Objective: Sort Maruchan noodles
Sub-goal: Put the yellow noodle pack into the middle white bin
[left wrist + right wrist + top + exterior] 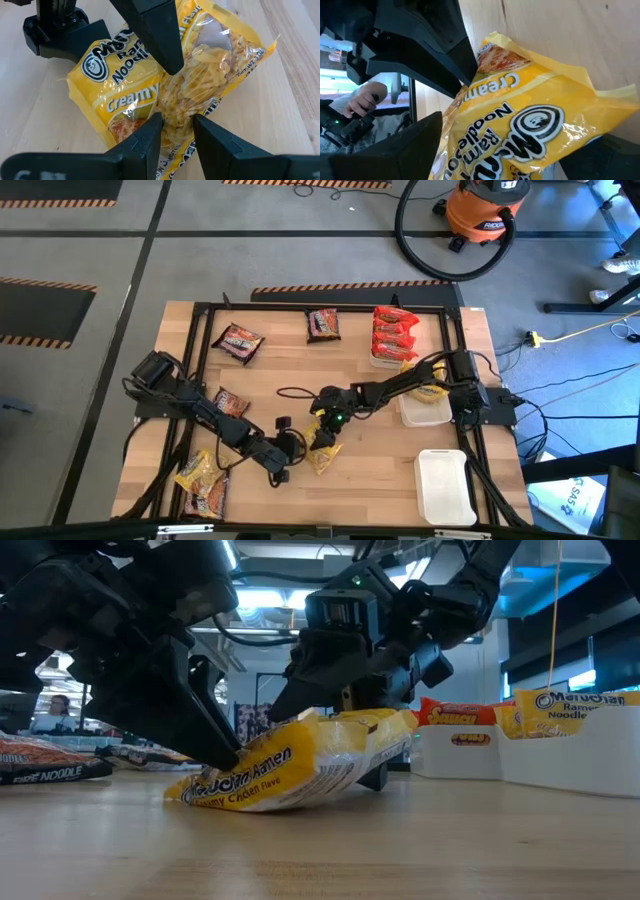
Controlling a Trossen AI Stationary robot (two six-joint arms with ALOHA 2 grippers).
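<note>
A yellow Maruchan noodle packet [323,454] lies near the table's middle front, tilted, its low end [195,792] on the wood. My left gripper [288,460] comes from the left and is shut on that low end. My right gripper [326,428] comes from the right and stands open around the packet's raised far end [395,730], one finger [155,40] over the printed face and one [375,776] beneath it. More packets lie about: dark brown ones [238,342] [322,325] [230,402] and a yellow and brown heap [200,482]. My left gripper pinches the packet's near end [176,131] between its two fingers, just past the "Creamy" print. The fingers slant down from the table's left. That end stays low on the table while the packet rises away from it. My right gripper touches the packet with open fingers. The raised end rests on its lower finger [375,776], which stands on the table. The upper finger [155,40] lies over the printed face; I cannot tell whether it touches.
At the right stand three white trays: one with red packets [392,335], one with a yellow packet [425,405], one bare [446,485]. A black frame [300,307] borders the table. A person's hand [365,100] shows beyond the table.
</note>
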